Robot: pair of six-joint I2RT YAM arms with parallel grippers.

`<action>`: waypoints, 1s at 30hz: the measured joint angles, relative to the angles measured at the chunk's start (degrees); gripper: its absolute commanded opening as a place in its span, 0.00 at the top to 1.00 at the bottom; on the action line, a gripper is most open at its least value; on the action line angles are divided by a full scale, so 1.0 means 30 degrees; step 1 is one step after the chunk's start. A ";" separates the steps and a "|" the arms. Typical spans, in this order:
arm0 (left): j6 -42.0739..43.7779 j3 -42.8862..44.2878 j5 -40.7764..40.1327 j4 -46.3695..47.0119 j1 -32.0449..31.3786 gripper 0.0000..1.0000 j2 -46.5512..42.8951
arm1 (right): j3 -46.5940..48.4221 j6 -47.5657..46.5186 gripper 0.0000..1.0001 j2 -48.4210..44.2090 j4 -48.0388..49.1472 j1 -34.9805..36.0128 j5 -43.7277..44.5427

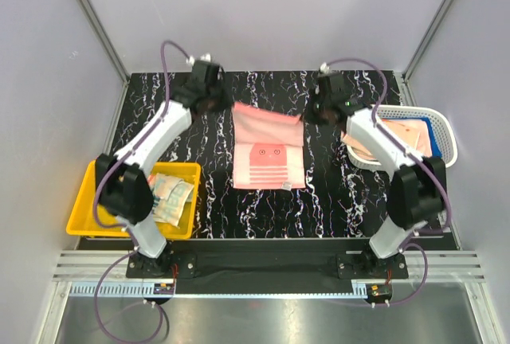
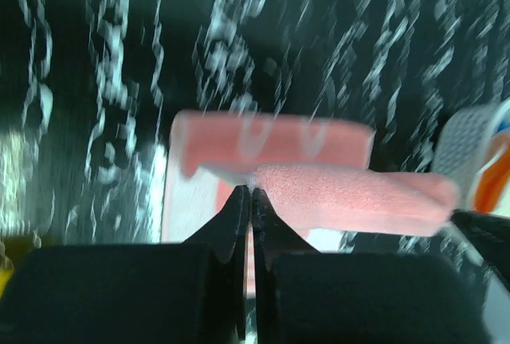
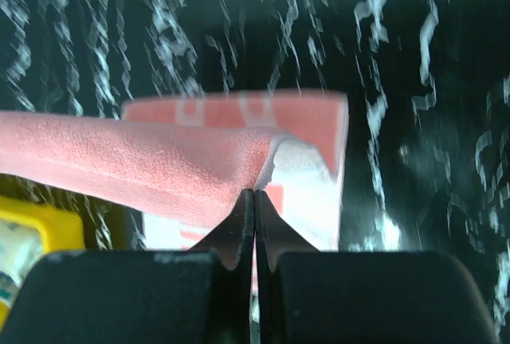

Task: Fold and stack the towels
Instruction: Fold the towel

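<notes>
A salmon-pink towel (image 1: 267,146) with a red face-and-stripes print lies mid-table, its far edge lifted. My left gripper (image 1: 225,107) is shut on the towel's far left corner (image 2: 253,178). My right gripper (image 1: 306,115) is shut on the far right corner (image 3: 255,170). Both hold the far edge well above the black marbled table (image 1: 215,201). In both wrist views the pink edge stretches sideways from closed fingertips, with the printed part of the towel (image 3: 239,113) lying below. More towels, pale pink, orange and blue, lie in the white mesh basket (image 1: 446,133). Folded cloth lies in the yellow bin (image 1: 96,216).
The yellow bin stands at the near left beside the left arm. The white mesh basket stands at the right beside the right arm. Grey walls with metal frame posts enclose the table on three sides.
</notes>
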 measured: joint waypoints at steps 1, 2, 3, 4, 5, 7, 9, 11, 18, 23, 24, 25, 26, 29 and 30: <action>0.0204 0.1333 0.0153 0.0095 0.0284 1.00 0.0765 | 0.1435 -0.0211 1.00 0.1100 0.0058 -0.0328 -0.0291; 0.0452 0.3024 0.0357 -0.0015 0.0619 1.00 0.1727 | 0.2412 -0.0357 1.00 0.1807 0.0095 -0.0554 -0.0452; 0.0670 0.4568 0.0510 0.0036 0.0874 1.00 0.2681 | 0.3650 -0.0517 1.00 0.2681 0.0168 -0.0794 -0.0605; 0.0860 0.5989 0.0685 -0.0073 0.1086 1.00 0.3548 | 0.4911 -0.0641 1.00 0.3592 0.0109 -0.1035 -0.0860; 0.1027 0.7235 0.0838 -0.0066 0.1246 1.00 0.4401 | 0.5799 -0.0736 1.00 0.4204 0.0248 -0.1180 -0.0962; 0.1231 0.9296 0.1231 -0.0160 0.1552 1.00 0.5923 | 0.8036 -0.0984 1.00 0.5792 0.0262 -0.1545 -0.1311; 0.1377 1.0244 0.1610 -0.0204 0.1814 1.00 0.6980 | 0.9034 -0.1129 1.00 0.6528 0.0262 -0.1785 -0.1464; 0.1457 1.0338 0.1923 -0.0277 0.1989 1.00 0.7548 | 0.9857 -0.1297 1.00 0.7206 0.0262 -0.1938 -0.1486; 0.1523 0.8123 0.2492 0.0102 0.2222 1.00 0.7657 | 0.9449 -0.1559 1.00 0.7519 0.0372 -0.2018 -0.1967; 0.1326 0.3912 0.2929 0.0612 0.2186 1.00 0.6382 | 0.5595 -0.1450 1.00 0.6251 0.0772 -0.2018 -0.2433; 0.1260 0.3169 0.2987 0.0634 0.2157 1.00 0.6062 | 0.4663 -0.1384 1.00 0.5931 0.0787 -0.2018 -0.2557; 0.1137 0.2142 0.3060 0.0896 0.2047 1.00 0.5574 | 0.3708 -0.1319 1.00 0.5559 0.0823 -0.2018 -0.2688; 0.1049 0.1282 0.3133 0.0940 0.1960 1.00 0.5071 | 0.3009 -0.1260 1.00 0.5260 0.0823 -0.2018 -0.2827; 0.0809 -0.1304 0.3257 0.1290 0.1494 1.00 0.3300 | 0.0634 -0.1013 1.00 0.4051 0.0947 -0.1902 -0.3279; 0.0780 -0.1836 0.3264 0.1290 0.1341 1.00 0.2856 | -0.0095 -0.0947 1.00 0.3555 0.0918 -0.1858 -0.3330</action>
